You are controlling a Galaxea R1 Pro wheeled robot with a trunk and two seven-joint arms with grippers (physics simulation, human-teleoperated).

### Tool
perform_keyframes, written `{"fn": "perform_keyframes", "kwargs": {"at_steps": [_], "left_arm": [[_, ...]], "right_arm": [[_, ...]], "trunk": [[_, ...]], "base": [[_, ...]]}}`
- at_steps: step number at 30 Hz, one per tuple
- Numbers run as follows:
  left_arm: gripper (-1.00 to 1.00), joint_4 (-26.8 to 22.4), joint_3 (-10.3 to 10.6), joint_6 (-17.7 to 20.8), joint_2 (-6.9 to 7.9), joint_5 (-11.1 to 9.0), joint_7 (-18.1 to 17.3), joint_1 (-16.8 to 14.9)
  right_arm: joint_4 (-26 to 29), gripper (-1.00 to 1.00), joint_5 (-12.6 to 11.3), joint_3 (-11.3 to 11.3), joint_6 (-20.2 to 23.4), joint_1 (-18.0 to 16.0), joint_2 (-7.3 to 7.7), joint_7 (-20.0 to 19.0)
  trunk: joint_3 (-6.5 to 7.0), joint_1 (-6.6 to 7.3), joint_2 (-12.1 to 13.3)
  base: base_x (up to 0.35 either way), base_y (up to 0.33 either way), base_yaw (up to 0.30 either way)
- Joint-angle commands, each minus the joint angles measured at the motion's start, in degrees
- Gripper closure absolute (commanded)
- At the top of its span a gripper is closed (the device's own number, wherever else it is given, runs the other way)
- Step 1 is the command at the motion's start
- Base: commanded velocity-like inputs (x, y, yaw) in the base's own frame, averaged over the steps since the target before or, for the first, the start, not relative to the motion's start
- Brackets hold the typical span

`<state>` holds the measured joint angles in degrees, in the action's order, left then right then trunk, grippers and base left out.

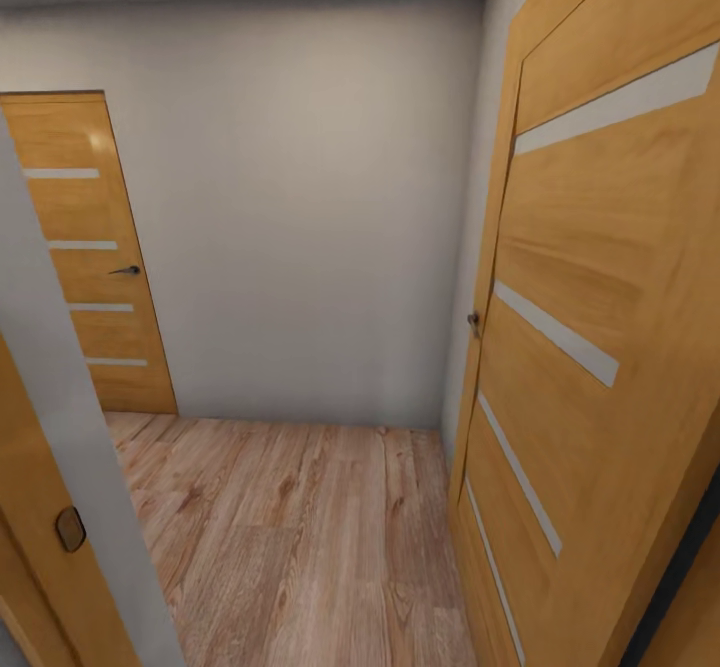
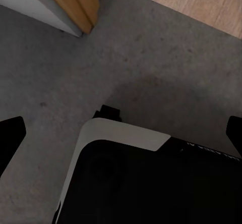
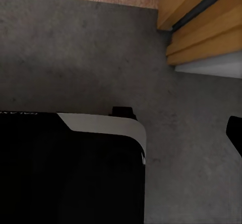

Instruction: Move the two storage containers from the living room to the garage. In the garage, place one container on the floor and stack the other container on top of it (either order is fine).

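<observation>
The two storage containers are out of view. In the left wrist view my left gripper (image 2: 121,133) is open, its black fingertips (image 2: 11,135) far apart at the picture's edges, with nothing between them. It hangs over my black and white base (image 2: 126,173) and the dark grey concrete floor (image 2: 50,72). In the right wrist view my right gripper (image 3: 123,133) shows one black fingertip (image 3: 235,133) at the edge, set wide and holding nothing, above the same floor (image 3: 75,57).
Ahead lies a small hallway with a light wood plank floor (image 1: 300,527) and a white back wall (image 1: 300,227). A closed wooden door (image 1: 90,267) stands at the back left. A closed wooden door (image 1: 600,347) fills the right. A door frame (image 1: 60,467) is close on the left.
</observation>
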<state>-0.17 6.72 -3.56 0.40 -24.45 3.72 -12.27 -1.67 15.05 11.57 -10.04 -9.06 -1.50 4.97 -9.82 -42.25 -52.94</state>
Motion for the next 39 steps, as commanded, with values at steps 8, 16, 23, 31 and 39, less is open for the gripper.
{"fn": "perform_keyframes", "kwargs": {"at_steps": [8,16,23,31,39], "left_arm": [[-1.00,0.06,0.56,-0.13,0.11,-0.42,0.15,-0.03],[-1.00,0.05,0.58,-0.13,0.12,-0.42,0.15,-0.03],[-1.00,0.05,0.58,-0.13,0.12,-0.42,0.15,-0.03],[-1.00,0.03,0.58,-0.13,0.12,-0.42,0.15,-0.03],[-1.00,0.06,0.58,-0.13,0.12,-0.44,0.15,-0.03]], "right_arm": [[-0.19,-1.00,0.68,0.47,-0.33,-0.08,-0.08,0.30],[-0.18,-1.00,0.68,0.45,-0.42,-0.08,-0.01,0.33],[-0.18,-1.00,0.68,0.40,-0.82,-0.07,0.20,0.31],[-0.18,-1.00,0.71,0.36,-0.86,-0.08,0.07,0.33],[-0.18,-1.00,0.68,0.38,-0.93,-0.08,-0.15,0.33]], "trunk": [[-0.08,-0.01,-0.06],[-0.08,-0.01,-0.06],[-0.08,-0.01,-0.06],[-0.08,-0.01,-0.06],[-0.08,-0.01,-0.06]], "base": [[0.181,0.000,0.000],[0.317,0.000,0.000],[0.321,0.000,0.000],[0.320,0.000,0.000],[0.310,0.000,0.000]]}}
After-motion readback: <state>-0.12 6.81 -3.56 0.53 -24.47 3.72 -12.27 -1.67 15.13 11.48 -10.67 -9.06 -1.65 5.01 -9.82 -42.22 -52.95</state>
